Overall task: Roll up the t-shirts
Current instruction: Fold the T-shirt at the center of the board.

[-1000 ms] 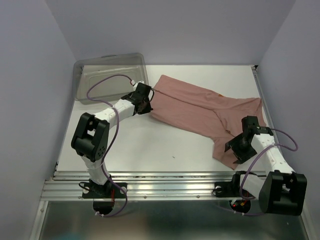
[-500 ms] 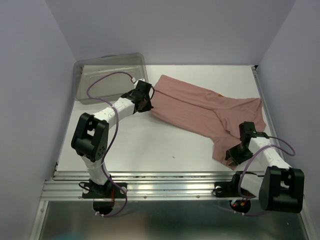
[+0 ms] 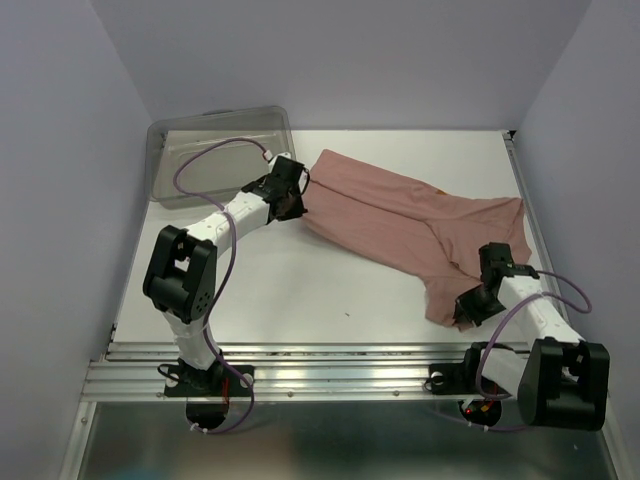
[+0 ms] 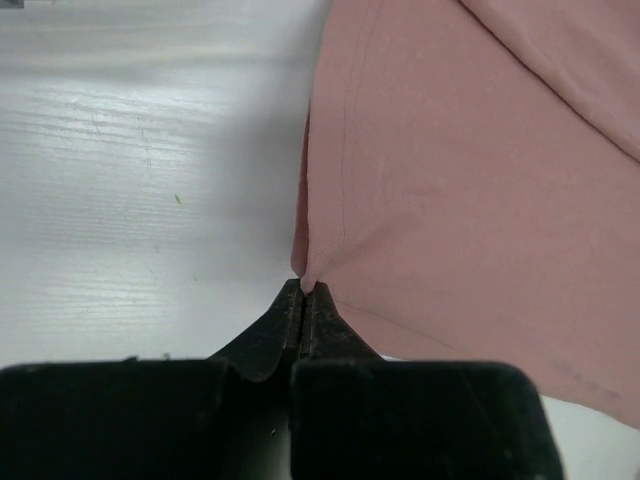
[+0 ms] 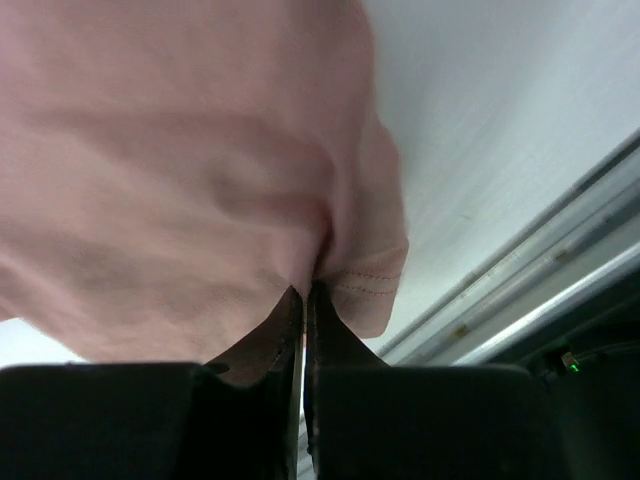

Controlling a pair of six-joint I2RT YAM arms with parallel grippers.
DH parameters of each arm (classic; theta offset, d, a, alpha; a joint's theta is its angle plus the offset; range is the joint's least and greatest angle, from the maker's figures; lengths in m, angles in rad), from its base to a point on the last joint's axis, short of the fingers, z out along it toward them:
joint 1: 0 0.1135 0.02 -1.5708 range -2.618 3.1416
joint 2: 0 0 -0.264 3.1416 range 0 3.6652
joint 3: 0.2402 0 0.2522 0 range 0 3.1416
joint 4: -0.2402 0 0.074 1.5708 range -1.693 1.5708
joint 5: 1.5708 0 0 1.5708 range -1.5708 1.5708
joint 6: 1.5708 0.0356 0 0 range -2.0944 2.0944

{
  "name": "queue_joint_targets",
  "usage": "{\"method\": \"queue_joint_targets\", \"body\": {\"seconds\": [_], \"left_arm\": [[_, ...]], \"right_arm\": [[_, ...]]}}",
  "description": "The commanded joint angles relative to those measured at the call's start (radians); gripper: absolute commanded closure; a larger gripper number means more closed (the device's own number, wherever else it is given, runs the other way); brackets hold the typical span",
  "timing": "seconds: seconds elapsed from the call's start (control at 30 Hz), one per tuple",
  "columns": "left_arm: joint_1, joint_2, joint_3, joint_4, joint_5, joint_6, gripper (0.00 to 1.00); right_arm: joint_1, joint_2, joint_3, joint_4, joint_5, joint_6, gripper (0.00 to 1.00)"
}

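The left gripper (image 4: 303, 290) has barely shifted, pinched tight on the t-shirt (image 3: 390, 220) edge just right of the bin (image 3: 200, 135); the right gripper (image 5: 305, 292) has closed on the hem farther right. Soft, light cloth probably wants edge grips.

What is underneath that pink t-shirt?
Only the white table shows around the pink t-shirt. The cloth lies mostly flat on it; whatever sits directly beneath is covered.
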Motion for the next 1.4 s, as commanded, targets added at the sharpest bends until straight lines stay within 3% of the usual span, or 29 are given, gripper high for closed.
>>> {"method": "queue_joint_targets", "body": {"seconds": [0.0,0.2,0.43,0.9,1.2,1.37], "left_arm": [[0.0,-0.001,0.065,-0.016,-0.021,0.02,1.0],[0.0,0.033,0.133,-0.027,-0.001,0.02,1.0],[0.001,0.137,0.314,-0.076,-0.027,0.032,1.0],[0.027,0.302,0.506,-0.11,-0.003,0.054,1.0],[0.027,0.338,0.543,-0.136,0.014,0.061,1.0],[0.024,0.221,0.418,-0.128,0.034,0.083,1.0]], "right_arm": [[0.008,-0.054,0.075,0.065,0.067,-0.021,0.99],[0.008,-0.056,0.261,0.006,0.13,-0.087,0.99],[0.008,0.062,0.422,0.009,0.193,-0.157,0.99],[0.008,0.214,0.603,0.064,0.254,-0.245,0.99],[0.008,0.277,0.677,0.077,0.279,-0.285,0.99],[0.008,0.234,0.645,0.038,0.25,-0.294,0.99]]}}
